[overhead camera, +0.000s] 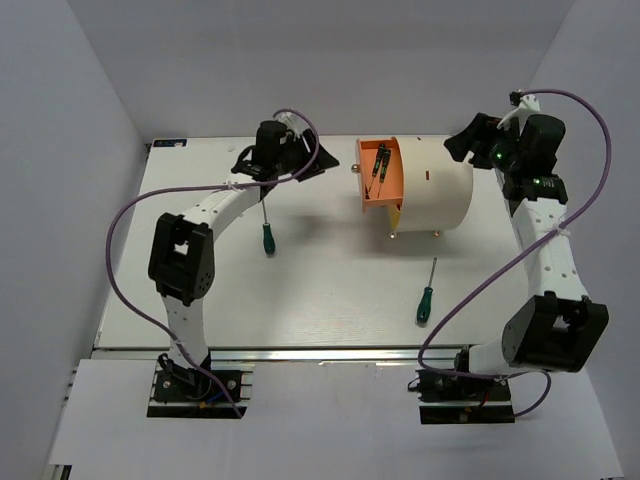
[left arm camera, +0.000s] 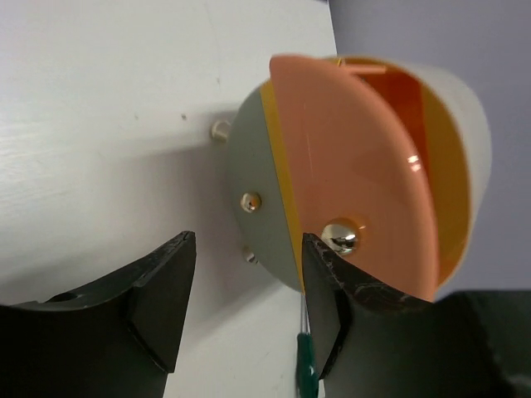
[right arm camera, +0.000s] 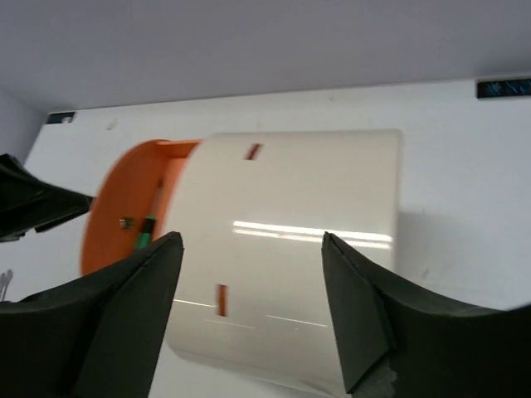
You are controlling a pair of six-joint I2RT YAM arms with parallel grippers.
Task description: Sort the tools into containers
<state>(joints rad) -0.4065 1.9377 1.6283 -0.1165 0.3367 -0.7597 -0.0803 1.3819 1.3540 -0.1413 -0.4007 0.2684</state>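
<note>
Left hand (left arm camera: 249, 240) and right hand (right arm camera: 250, 239) stood open, empty; left, near the orange drawer (overhead camera: 392, 190), risked jolting it, spilling screwdrivers (overhead camera: 380, 166).

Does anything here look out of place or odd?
One screwdriver lies loose on the table near the left arm, another nearer the right arm. Others already sit in the pulled-out orange drawer.

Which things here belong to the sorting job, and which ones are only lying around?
Job:
left loose screwdriver
right loose screwdriver
screwdrivers inside orange drawer
white drum

Not part of it:
purple cables
dark label at far edge
</note>
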